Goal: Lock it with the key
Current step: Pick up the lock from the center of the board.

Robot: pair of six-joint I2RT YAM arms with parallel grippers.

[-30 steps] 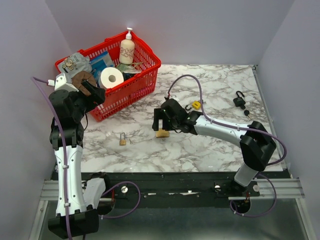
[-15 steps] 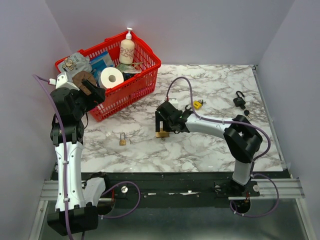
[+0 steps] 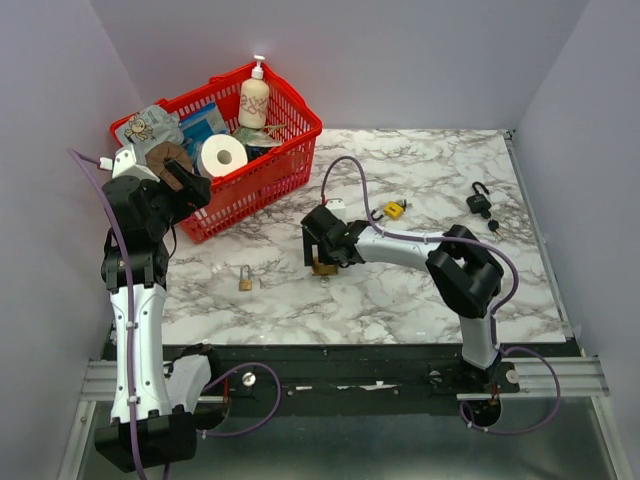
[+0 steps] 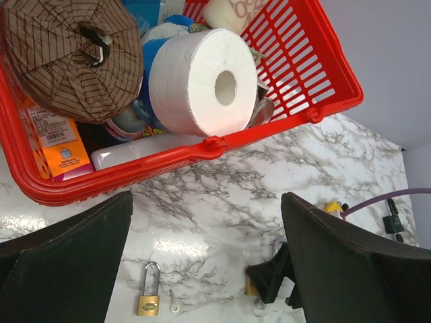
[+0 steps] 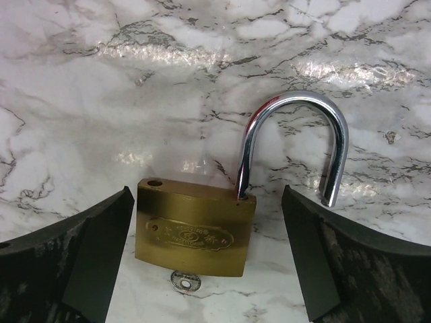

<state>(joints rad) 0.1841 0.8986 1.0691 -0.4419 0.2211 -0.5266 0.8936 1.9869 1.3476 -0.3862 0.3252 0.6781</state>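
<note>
- The brass padlock (image 5: 195,229) lies flat on the marble surface (image 3: 400,290), near the middle and towards the red basket.
- Its shackle (image 5: 296,111) is open: one leg sits in the body and the other ends free beside it.
- A small silver piece (image 5: 185,281) shows at the body's lower edge; whether it is the key cannot be told.
- The right tool (image 5: 209,259) hangs directly over the padlock with its jaws spread wide. One finger stands on either side of the body, and neither touches it.
- From above, the right tool (image 3: 322,245) points towards the left, and the brass padlock (image 3: 323,267) lies just below its tip.
- A smaller padlock (image 4: 149,296) with a small key (image 4: 174,303) beside it lies to the left, apart from both tools.
- The left tool (image 4: 205,259) is held high by the near corner of the red basket (image 3: 250,190), jaws wide and holding nothing.
- A yellow padlock (image 3: 393,210) and a black padlock (image 3: 479,201) lie further right.
</note>
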